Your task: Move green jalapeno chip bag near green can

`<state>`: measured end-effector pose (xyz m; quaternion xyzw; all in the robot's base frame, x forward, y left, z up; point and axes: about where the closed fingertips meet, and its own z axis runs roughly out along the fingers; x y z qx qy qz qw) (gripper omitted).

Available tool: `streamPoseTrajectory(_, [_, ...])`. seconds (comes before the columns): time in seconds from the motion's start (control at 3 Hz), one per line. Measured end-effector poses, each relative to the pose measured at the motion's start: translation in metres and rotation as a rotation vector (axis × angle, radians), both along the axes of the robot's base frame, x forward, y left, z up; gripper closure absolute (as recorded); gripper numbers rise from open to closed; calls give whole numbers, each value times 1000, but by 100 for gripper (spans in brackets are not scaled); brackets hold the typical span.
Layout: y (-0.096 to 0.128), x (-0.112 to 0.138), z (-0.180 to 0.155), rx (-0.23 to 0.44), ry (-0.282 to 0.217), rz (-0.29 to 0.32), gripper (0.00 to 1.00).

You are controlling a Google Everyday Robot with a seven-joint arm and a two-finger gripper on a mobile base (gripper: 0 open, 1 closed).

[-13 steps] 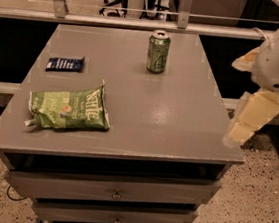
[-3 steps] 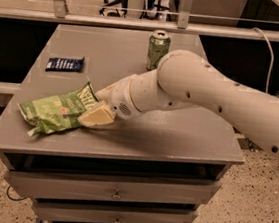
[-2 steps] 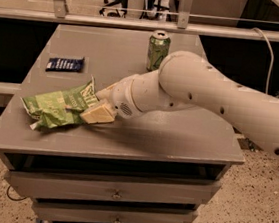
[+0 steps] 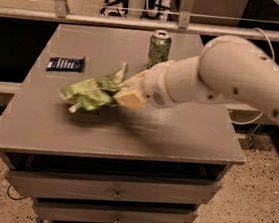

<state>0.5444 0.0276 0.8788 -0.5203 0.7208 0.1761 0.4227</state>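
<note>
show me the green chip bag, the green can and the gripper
green jalapeno chip bag (image 4: 88, 93): camera view, middle of its crinkled face
green can (image 4: 159, 49): camera view, middle of its side wall
gripper (image 4: 124, 92): camera view, between its fingertips, at the bag's right end

The single camera looked down from high in front of the grey table, facing across it toward the railing behind, near enough that tabletop and drawers filled the view; the arm entered from the right, its gripper mid-frame, seemingly clamped on the green jalapeno chip bag
</note>
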Motion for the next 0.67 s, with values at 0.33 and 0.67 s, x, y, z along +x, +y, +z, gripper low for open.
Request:
streamPoseTrajectory(0.33, [-61, 5, 15, -44, -27, -79, 100])
streamPoseTrajectory(0.67, [-65, 5, 16, -46, -27, -87, 100])
